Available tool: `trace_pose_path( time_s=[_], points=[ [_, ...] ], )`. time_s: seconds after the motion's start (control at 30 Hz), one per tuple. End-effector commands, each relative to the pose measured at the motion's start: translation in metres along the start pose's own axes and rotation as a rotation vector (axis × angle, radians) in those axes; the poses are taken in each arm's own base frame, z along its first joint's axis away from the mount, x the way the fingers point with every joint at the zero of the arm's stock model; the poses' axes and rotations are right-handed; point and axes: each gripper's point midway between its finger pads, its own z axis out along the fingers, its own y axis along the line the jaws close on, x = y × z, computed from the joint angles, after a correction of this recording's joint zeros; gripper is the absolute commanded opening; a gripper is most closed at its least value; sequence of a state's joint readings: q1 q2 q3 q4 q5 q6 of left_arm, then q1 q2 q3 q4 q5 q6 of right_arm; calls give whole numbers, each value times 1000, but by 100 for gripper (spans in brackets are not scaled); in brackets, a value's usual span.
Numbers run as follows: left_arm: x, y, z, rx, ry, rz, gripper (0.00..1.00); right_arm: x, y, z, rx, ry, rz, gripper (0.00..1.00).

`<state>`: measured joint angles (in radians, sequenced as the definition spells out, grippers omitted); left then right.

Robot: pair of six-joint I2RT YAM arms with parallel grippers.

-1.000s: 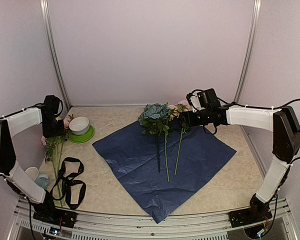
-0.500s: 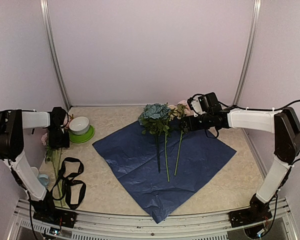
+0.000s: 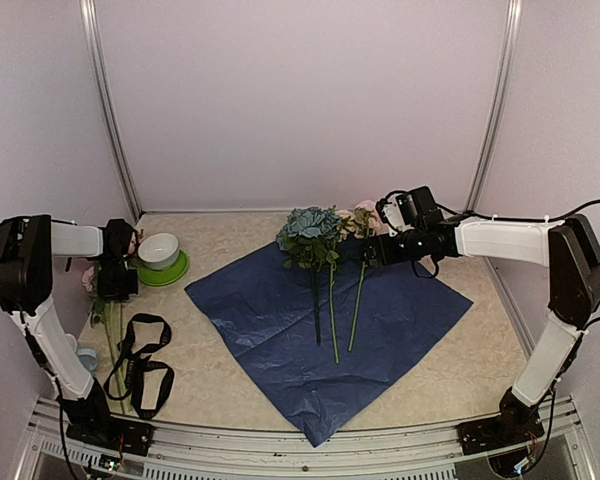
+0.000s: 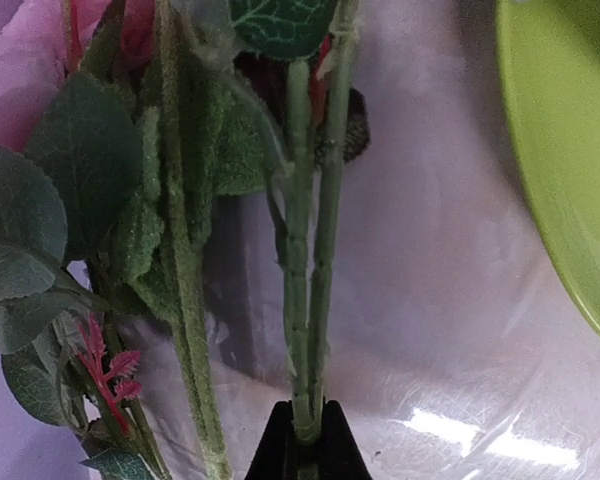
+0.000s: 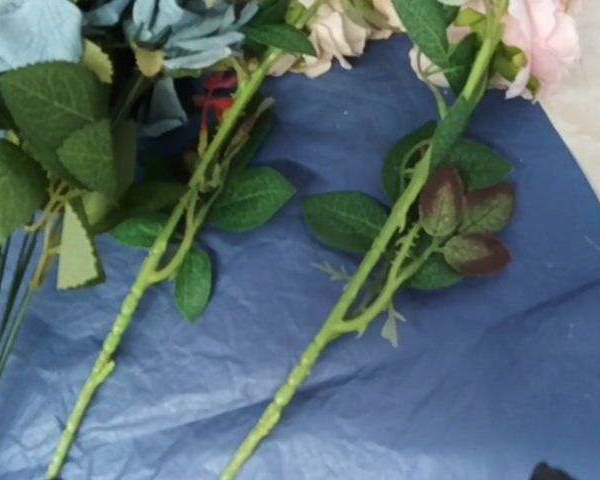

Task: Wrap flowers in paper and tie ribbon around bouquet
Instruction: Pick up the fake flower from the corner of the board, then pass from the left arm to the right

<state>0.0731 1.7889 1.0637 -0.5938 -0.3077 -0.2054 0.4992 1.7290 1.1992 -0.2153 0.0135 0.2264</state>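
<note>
Now the left gripper [image 4: 302, 442] clamps two thin green artificial flower stems [image 4: 310, 260] at its very tips — shallow hold, could slip when lifted; right gripper [image 3: 368, 250] stands wide apart.

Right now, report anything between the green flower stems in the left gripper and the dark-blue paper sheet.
The lime-green saucer carrying a white bowl sits right of the left gripper and its green flower stems, partly across the line to the dark-blue paper sheet.
</note>
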Motion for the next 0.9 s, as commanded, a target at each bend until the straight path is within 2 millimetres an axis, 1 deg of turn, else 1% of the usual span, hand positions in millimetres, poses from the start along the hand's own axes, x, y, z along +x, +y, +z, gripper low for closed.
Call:
trace_pose_path(
  time_s=[0.0,0.07,0.17,0.23,0.3,0.37,0.4,0.43,0.5,0.57,0.6,0.63,0.67,0.7,0.73,0.77,0.8,0.83,0.87],
  points=[
    [-27,14,-33,-4,-144,-64,0,-10,0,-14,16,-25,-11,99],
    [-40,20,-54,-2,-209,-86,0,-11,-2,-16,25,-24,-11,99],
    [-58,35,-92,-17,-320,-133,0,-14,-2,-22,33,-32,-12,99],
    [-70,47,-121,-31,-409,-170,0,-17,-2,-26,36,-40,-13,99],
    [-80,54,-158,-16,-529,-187,0,-21,0,-33,32,-56,-15,99],
    [-87,52,-207,26,-710,-188,0,-27,3,-39,25,-78,-20,99],
    [-91,51,-239,63,-835,-206,0,-30,5,-43,20,-92,-26,99],
    [-90,50,-269,103,-935,-210,0,-34,9,-47,8,-111,-39,99],
    [-84,42,-318,202,-1091,-200,0,-43,24,-56,-41,-155,-67,100],
    [-76,30,-363,335,-1211,-164,0,-54,51,-68,-135,-214,-126,98],
    [-73,20,-379,415,-1245,-137,0,-59,71,-77,-203,-250,-168,97],
    [-69,7,-393,513,-1265,-106,0,-62,98,-87,-287,-286,-219,96],
    [-65,-9,-407,622,-1273,-83,0,-67,117,-97,-352,-323,-258,95],
    [-59,-25,-419,731,-1275,-58,0,-68,148,-109,-445,-355,-309,94],
    [-51,-45,-433,847,-1272,-26,0,-69,173,-120,-526,-381,-354,94],
    [-42,-63,-446,957,-1266,-4,0,-68,198,-130,-608,-400,-394,94],
    [-33,-80,-456,1059,-1255,4,0,-64,227,-140,-728,-405,-433,94],
    [-19,-99,-472,1164,-1257,38,0,-64,248,-153,-830,-423,-453,94],
    [-9,-111,-490,1254,-1286,51,0,-69,268,-166,-924,-451,-452,94]
  ],
)
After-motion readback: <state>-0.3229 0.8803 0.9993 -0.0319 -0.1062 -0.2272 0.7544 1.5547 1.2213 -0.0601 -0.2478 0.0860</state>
